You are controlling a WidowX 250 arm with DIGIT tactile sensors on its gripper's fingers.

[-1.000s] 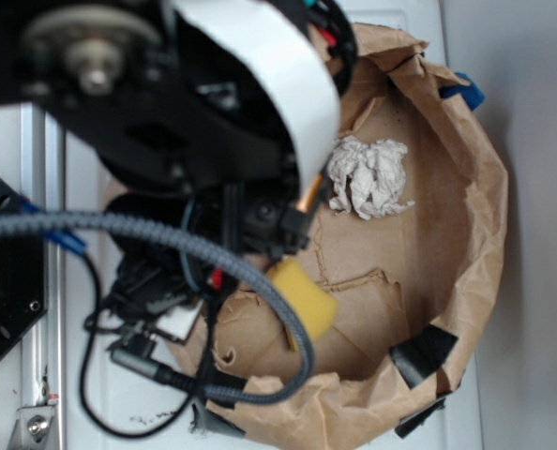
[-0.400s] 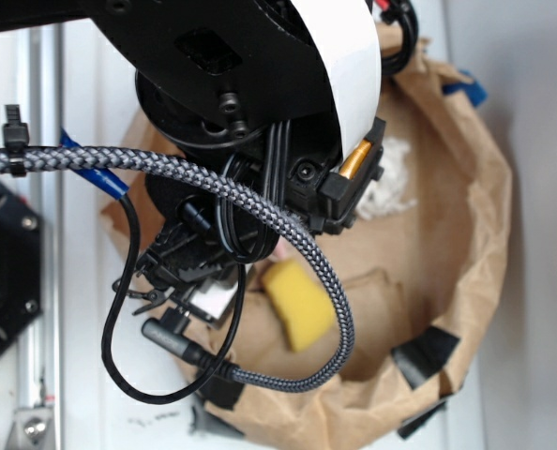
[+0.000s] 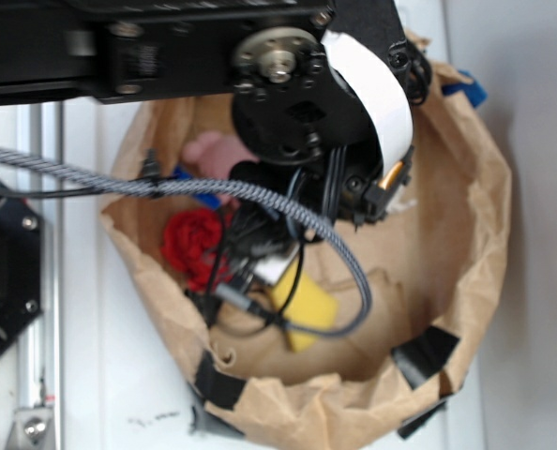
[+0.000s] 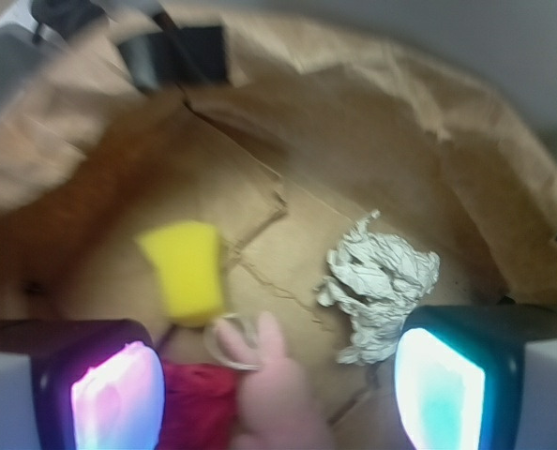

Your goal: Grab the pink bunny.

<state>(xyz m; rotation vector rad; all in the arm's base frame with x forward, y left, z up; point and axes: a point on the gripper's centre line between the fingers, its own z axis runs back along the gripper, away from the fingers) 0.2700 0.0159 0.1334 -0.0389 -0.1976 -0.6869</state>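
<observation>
Wrist view: you look down into the brown paper bag (image 4: 419, 103), its floor creased and torn.
Fingers: your gripper (image 4: 278, 394) shows two glowing pads, one at 8 o'clock (image 4: 117, 401) and one at 4 o'clock; they stand wide apart with nothing clamped between them.
Pink bunny: the pink bunny (image 4: 277, 398) sits at 6 o'clock, in the gap between the pads, with a thin white string loop at its upper end. You cannot tell whether either pad touches it.
Red cloth ball: the red cloth ball (image 4: 199, 405) lies just beside the bunny, on its 9 o'clock side.
Yellow sponge: the yellow sponge (image 4: 185, 272) rests at about 11 o'clock from the bunny, near the string loop.
White crumpled paper: the white crumpled paper (image 4: 382, 291) lies at about 2 o'clock from the bunny, apart from it.
Exterior view: the black arm (image 3: 297, 103) and its braided cable (image 3: 194, 192) cover much of the bag (image 3: 466, 234); the bunny (image 3: 213, 155) peeks out at 10 o'clock, the red ball (image 3: 192, 246) below it, the sponge (image 3: 307, 314) lower toward 6 o'clock. The bag stands on the pale tabletop (image 3: 100, 375).
</observation>
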